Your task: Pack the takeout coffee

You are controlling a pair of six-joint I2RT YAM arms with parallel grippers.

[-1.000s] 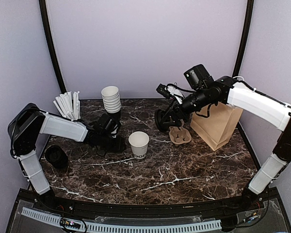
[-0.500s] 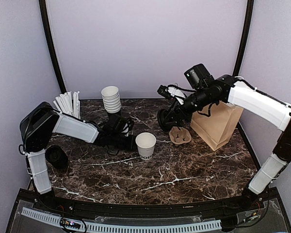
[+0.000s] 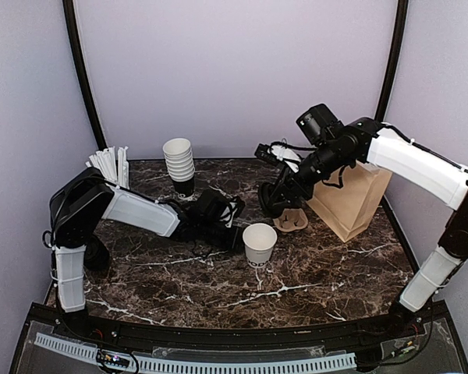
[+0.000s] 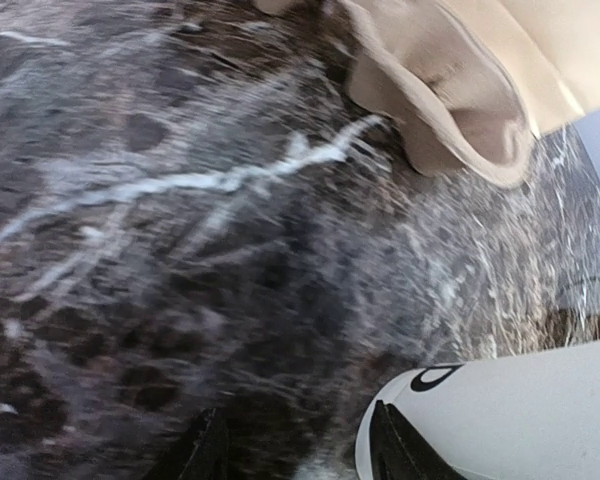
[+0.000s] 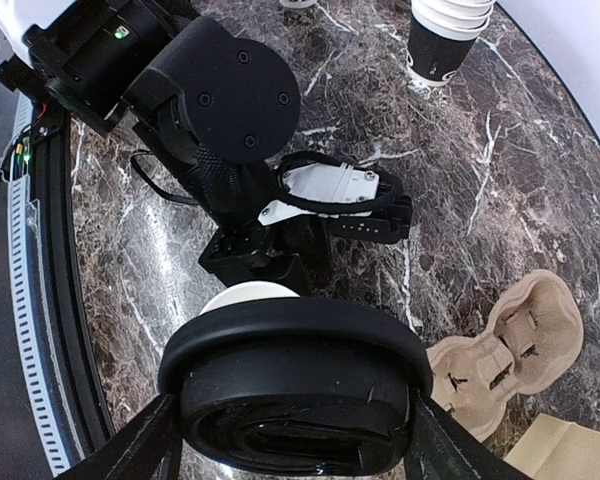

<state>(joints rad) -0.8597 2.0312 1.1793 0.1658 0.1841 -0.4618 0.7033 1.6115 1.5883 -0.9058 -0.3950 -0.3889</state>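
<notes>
Item 1. White paper cup [image 3: 260,245]: short and tapered, with a smooth matt wall and a small dark print. We log it upright and uncapped near the middle of the counter [image 3: 312,284], at the tip of the left arm [image 3: 136,212].

Item 2. Black lid [image 5: 295,385]: a round, glossy plastic lid with a thick rolled rim. We find it clamped across its width by the right fingers [image 5: 138,443], which are spread wide around it. It is tilted on edge in the air, high above the counter and apart from the cup.

Item 3. Left fingers [image 4: 387,450]: dark and set partway apart, with only bare counter between them. The cup wall lies against the outer side of one finger, and we see nothing in their grip.

Item 4. Counter: dark brown marble with white veins and a polished surface.

Item 5. Cup carrier [image 3: 290,220]: rough, tan moulded pulp, lying between the cup and the bag.

Item 6. Brown paper bag [image 3: 351,204]: creased kraft paper, upright at the right rear, partly screened by the right arm.

Item 7. Stack of lidless cups [image 3: 179,160] on a black base, at the left rear.

Item 8. Cup of white sticks [image 3: 109,167], fanned out at the far left corner.
</notes>
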